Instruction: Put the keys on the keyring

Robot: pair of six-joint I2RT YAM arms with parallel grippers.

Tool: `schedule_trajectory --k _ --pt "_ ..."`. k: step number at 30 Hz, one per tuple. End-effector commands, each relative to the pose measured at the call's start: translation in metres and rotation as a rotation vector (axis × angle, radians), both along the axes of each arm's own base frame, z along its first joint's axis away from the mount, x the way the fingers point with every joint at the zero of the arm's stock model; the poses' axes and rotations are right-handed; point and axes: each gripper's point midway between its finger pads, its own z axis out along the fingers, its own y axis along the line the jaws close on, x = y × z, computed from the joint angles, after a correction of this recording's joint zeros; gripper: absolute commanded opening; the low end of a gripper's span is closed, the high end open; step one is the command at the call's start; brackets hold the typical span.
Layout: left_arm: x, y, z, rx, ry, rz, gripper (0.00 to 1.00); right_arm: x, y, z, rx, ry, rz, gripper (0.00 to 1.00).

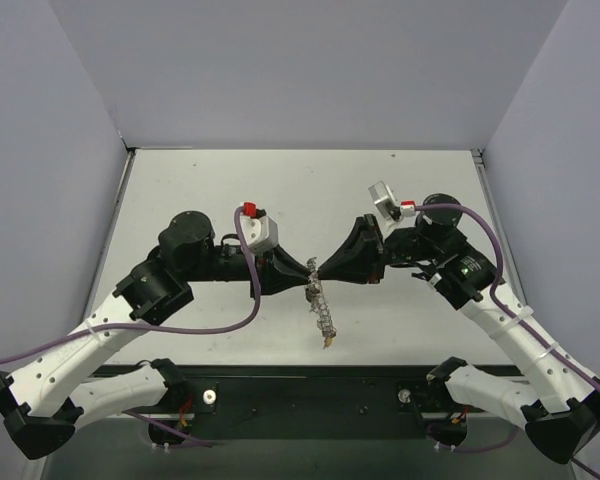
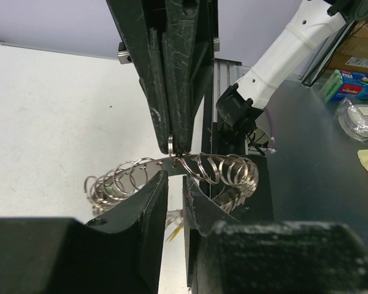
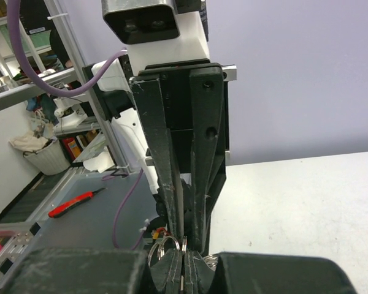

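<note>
Silvery coils of the keyring [image 1: 320,308] dangle over the middle of the surface [image 1: 220,190], right where the two arms meet nose to nose! From the right, the right pincer [image 3: 184,269] is clamped tight on the ring's top edge. Opposite it, the left pincer [image 2: 175,187] stands narrow, its tips either side of the same band; pinching or merely straddling, cannot tell. One yellow-headed key [image 1: 327,342] sits at the ring's near, lower end.

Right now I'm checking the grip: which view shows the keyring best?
Left wrist: the keyring arcs across the frame, its looped rim clear. Top external shows a thin dangling strand; right wrist, only a few loops at the bottom.
</note>
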Motion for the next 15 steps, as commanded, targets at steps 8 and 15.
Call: schedule_trajectory --k 8,15 --pt "-0.004 -0.005 0.014 -0.06 -0.009 -0.008 0.27 -0.002 -0.001 0.031 0.1 -0.137 0.01 0.0" --pt "0.006 -0.006 0.016 -0.073 -0.019 0.045 0.26 -0.002 -0.001 0.029 0.098 -0.134 0.01 0.0"
